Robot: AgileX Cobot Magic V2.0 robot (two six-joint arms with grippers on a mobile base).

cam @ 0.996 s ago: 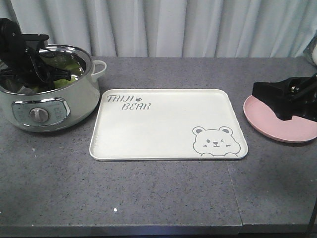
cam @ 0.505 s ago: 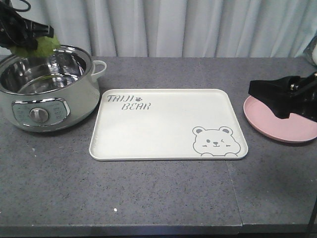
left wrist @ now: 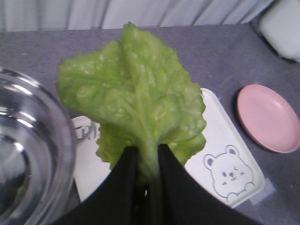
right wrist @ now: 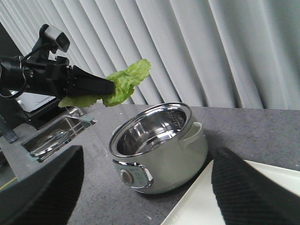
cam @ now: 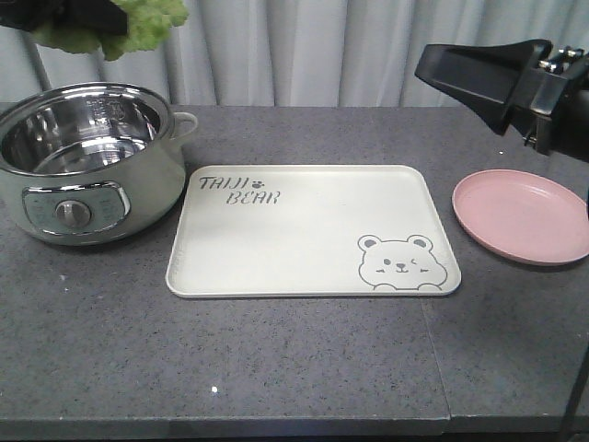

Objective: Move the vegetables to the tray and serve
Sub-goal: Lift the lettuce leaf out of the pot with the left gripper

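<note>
So the step in hand looks like the carry: the lettuce leaf (left wrist: 136, 98) is held up in the air and is yet to be brought over to the tray (cam: 304, 239).

The left gripper (left wrist: 145, 151) is clamped on the leaf's pale stem end. The midrib is pinched between the two black fingers, and the crinkly blade fans out past the fingertips, away from the wrist. A bit of the stem can be seen behind the jaws. It's a narrow hold on a floppy thing, so it's probably best moved smoothly, with no jerks, and the clamp shouldn't be eased until the leaf is low.

In the front view the leaf is up high over the back-left corner of the table (cam: 304, 368). It is above the far rim of the steel pot (cam: 92, 175) and off past the tray's lettered corner, so not over the tray proper. For a tidy drop, the middle of the tray should be aimed for, somewhere between the lettering and the bear face. The leaf should be lowered until it nearly touches, then let go. Dropped from height, a leaf this light could well drift off over the rim.

The right gripper (cam: 451, 69) is held up above the pink plate (cam: 520, 216) near the table's right edge. Its fingers are wide apart and nothing is held. The tray is bare.
</note>
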